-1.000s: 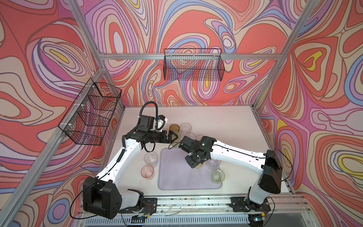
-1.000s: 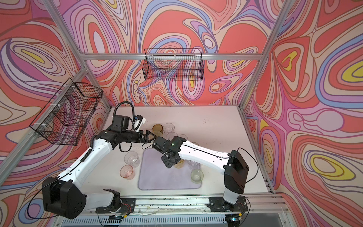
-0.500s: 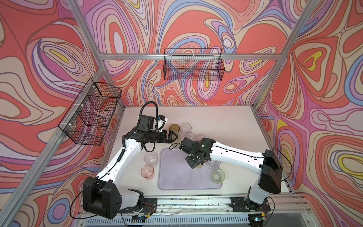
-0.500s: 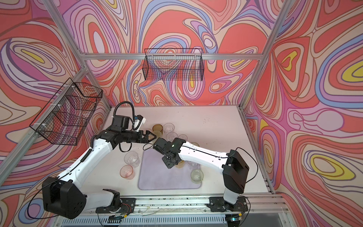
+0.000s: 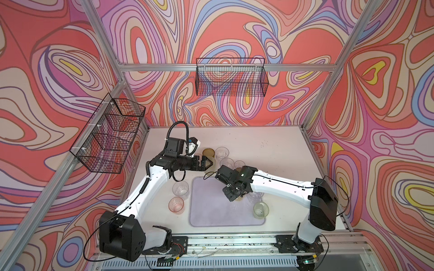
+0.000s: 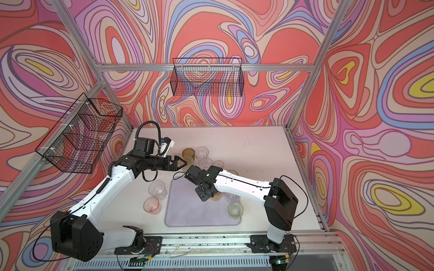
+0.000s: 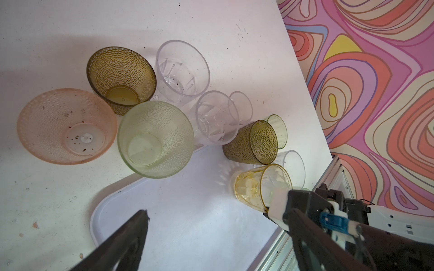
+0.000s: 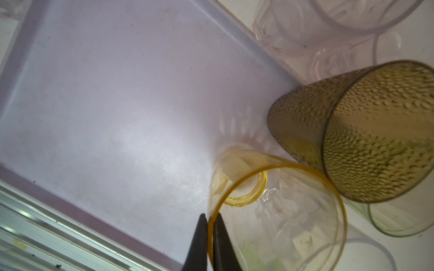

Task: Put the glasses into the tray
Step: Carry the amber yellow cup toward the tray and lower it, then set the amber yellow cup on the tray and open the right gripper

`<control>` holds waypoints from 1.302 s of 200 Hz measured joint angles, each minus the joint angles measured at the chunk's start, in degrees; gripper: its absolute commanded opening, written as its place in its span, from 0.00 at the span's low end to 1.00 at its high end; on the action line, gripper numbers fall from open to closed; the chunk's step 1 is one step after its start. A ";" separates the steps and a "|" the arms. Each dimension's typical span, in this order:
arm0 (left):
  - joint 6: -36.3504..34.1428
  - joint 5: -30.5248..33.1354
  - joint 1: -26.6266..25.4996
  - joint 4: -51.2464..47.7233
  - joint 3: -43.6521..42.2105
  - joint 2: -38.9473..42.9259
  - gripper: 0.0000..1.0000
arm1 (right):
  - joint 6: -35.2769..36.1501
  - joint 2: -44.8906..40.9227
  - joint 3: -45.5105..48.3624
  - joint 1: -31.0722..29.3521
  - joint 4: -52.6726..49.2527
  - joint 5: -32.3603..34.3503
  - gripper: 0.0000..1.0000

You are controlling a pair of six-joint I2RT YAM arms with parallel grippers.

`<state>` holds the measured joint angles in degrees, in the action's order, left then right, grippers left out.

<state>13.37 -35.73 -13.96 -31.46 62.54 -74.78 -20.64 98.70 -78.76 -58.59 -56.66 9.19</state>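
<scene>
My right gripper (image 8: pixel 210 234) is shut on the rim of an amber-yellow glass (image 8: pixel 277 211), one finger inside and one outside. This glass (image 5: pixel 239 199) is being lowered onto the pale lilac tray (image 5: pixel 211 211), next to an olive-brown dimpled glass (image 8: pixel 352 131). A pale green glass (image 5: pixel 260 210) stands in the tray's near right corner. My left gripper (image 5: pixel 210 163) hovers open and empty just beyond the tray's far left corner, above a cluster of glasses: pink (image 7: pixel 67 126), olive (image 7: pixel 121 77), pale green (image 7: pixel 155 138) and clear (image 7: pixel 183 70).
A clear glass (image 5: pixel 180 190) and a pink glass (image 5: pixel 176 204) stand on the table left of the tray. Black wire baskets hang on the left wall (image 5: pixel 110 136) and the back wall (image 5: pixel 231 77). An aluminium rail (image 5: pixel 211 239) runs along the table's front edge.
My right arm has moved slightly down with the amber-yellow glass still pinched. The left arm has stayed where it was, open.
</scene>
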 measured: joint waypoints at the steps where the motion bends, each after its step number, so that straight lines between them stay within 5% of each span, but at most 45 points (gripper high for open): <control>1: 0.00 0.00 0.00 0.02 0.00 0.00 0.96 | 0.00 0.00 0.04 0.02 0.02 0.00 0.00; 148: 0.02 0.00 0.00 0.02 0.00 0.00 0.96 | -0.07 0.11 2.16 0.13 2.34 -0.20 0.00; 260: 0.20 -0.02 0.00 0.02 0.00 0.00 0.96 | -0.92 0.04 2.27 0.13 1.73 -0.39 0.16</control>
<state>13.56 -35.75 -13.96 -31.44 62.54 -74.78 -21.56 98.74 -76.49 -58.46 -54.94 8.80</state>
